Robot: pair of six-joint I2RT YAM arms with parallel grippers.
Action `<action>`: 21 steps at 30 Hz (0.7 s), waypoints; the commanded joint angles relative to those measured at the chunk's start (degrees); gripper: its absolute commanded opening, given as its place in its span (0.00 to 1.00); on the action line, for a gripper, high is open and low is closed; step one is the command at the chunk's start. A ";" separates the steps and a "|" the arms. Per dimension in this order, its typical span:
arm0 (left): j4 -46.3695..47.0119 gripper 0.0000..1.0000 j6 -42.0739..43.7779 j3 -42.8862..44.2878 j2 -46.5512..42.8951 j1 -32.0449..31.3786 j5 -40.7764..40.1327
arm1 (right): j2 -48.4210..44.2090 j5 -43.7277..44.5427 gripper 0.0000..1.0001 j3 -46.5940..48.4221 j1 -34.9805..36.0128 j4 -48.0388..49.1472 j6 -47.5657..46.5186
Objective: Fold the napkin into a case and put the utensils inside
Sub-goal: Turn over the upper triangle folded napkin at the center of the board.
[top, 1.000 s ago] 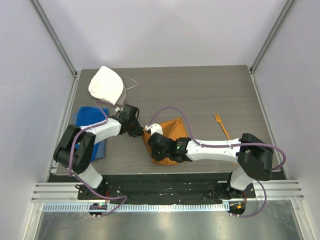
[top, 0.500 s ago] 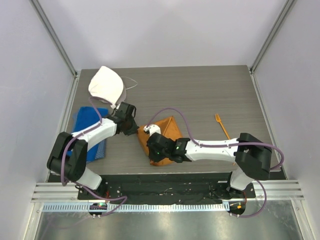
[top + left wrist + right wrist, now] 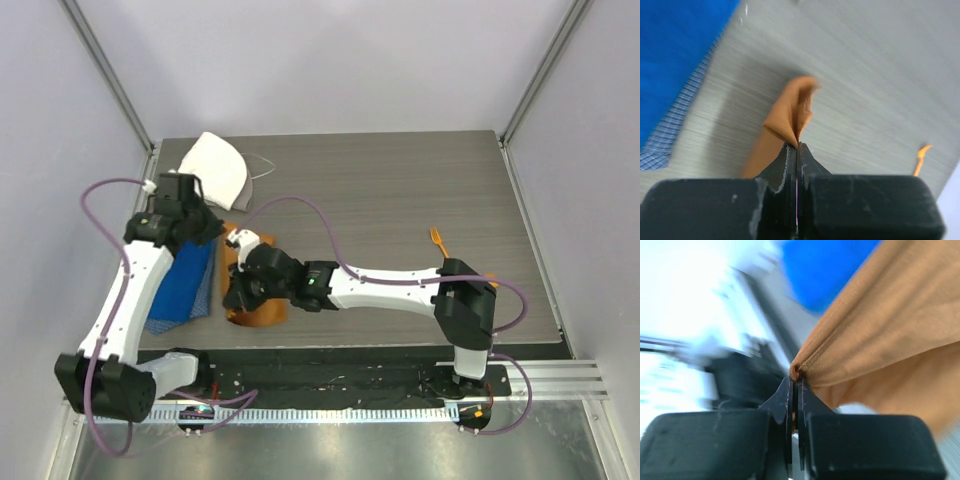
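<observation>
Fold step in hand. The rust-orange fabric napkin (image 3: 258, 314) is held bunched between both arms by the near edge of the grey wood-grain table (image 3: 400, 190), toward the left near corner and just beside the blue towel (image 3: 185, 285).

Left gripper (image 3: 796, 146): fingers together, clamped on a pinched corner of the cloth. Right gripper (image 3: 794, 380): fingers together too, clamped on a hemmed edge.

The cloth is creased and loose, not a narrow layered strip yet. The small orange plastic fork (image 3: 443, 250) lies well apart, toward the right edge. The spoon is not visible in any view. The white rounded cloth cap (image 3: 215, 168) sits at the far left corner, not involved.

Next, my read: draw the two held points apart to flatten the cloth, lay it on bare table off the towel, then fold over. Risk: snagging the towel.

Versus a second ago: the napkin was mid near edge, and both arms have swung left and carried it along. The left jaws were apart beside it then; now they grip it.
</observation>
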 commanded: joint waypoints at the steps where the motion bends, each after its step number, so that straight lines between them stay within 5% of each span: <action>1: -2.22 0.00 3.31 11.05 -4.99 2.12 -1.79 | 0.44 -17.30 0.01 3.80 2.46 11.43 6.37; 7: 9.55 0.00 0.59 5.19 -1.40 -0.60 5.15 | -4.12 -21.61 0.01 -10.94 -1.14 26.90 13.83; 14: 23.26 0.00 -1.34 1.30 14.33 -13.07 -0.80 | -9.92 -23.20 0.01 -40.53 -8.69 46.41 19.73; 21: 31.53 0.00 -3.37 4.20 24.80 -20.29 -3.89 | -17.83 -23.03 0.01 -55.52 -15.38 46.62 18.25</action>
